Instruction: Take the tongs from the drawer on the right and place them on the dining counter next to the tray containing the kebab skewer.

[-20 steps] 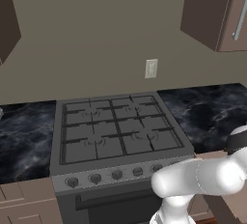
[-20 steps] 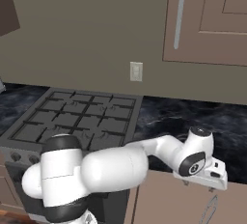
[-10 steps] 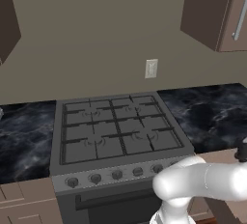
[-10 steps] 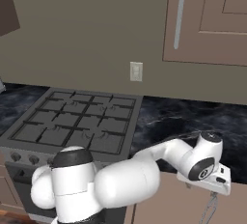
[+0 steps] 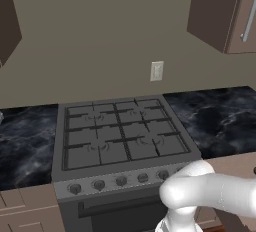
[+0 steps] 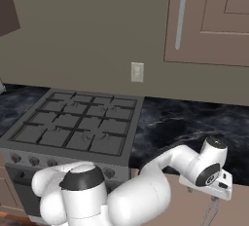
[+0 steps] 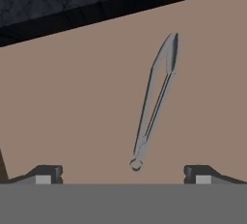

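Hand view | gripper (image 7: 120, 174) jaws spread wide, empty | tongs (image 7: 155, 100) lie ahead between fingertips, untouched

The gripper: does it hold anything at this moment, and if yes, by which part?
Nothing is held. The gripper is open, its fingers wide apart, and the tongs lie flat on the drawer floor beyond them, untouched.

Arm (image 6: 146, 191): smooth, glossy white rounded segments; dark grey joint caps and rings. Gripper (image 7: 120, 172): two small dark grey finger tips with pale pads.
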Tool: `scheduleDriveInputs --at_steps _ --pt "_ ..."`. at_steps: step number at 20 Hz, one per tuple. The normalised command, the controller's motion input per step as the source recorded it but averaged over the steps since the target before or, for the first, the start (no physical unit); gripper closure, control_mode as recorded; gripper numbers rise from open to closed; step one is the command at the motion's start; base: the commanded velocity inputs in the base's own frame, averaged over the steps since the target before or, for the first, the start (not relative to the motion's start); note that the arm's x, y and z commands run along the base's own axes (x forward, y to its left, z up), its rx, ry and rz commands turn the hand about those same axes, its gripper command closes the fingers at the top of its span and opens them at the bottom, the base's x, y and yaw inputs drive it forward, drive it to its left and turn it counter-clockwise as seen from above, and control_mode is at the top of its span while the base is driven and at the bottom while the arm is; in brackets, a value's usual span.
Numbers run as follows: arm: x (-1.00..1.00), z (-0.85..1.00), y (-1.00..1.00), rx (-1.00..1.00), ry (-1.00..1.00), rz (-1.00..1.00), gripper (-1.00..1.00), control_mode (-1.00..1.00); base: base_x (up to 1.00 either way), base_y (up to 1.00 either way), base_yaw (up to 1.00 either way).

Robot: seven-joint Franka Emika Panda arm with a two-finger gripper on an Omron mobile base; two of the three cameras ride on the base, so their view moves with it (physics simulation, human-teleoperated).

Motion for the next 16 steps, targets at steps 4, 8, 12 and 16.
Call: scheduleDriveInputs --at_steps 4,8,12,16 --pt "0.08 -0.39 0.0 0.0 0.0 -0.02 -1.0 -1.0 0.0 0.0 0.0" --pt "0.06 -0.39 -0.01 -0.04 0.0 -0.06 -1.0 -1.0 0.0 0.0 0.0" --pt "0.01 -0.2 -0.04 -0.01 0.01 -0.05 -1.0 -1.0 0.0 0.0 0.0" --pt "0.0 -0.02 -0.11 0.0 0.09 -0.03 -1.0 -1.0 0.0 0.0 0.0"
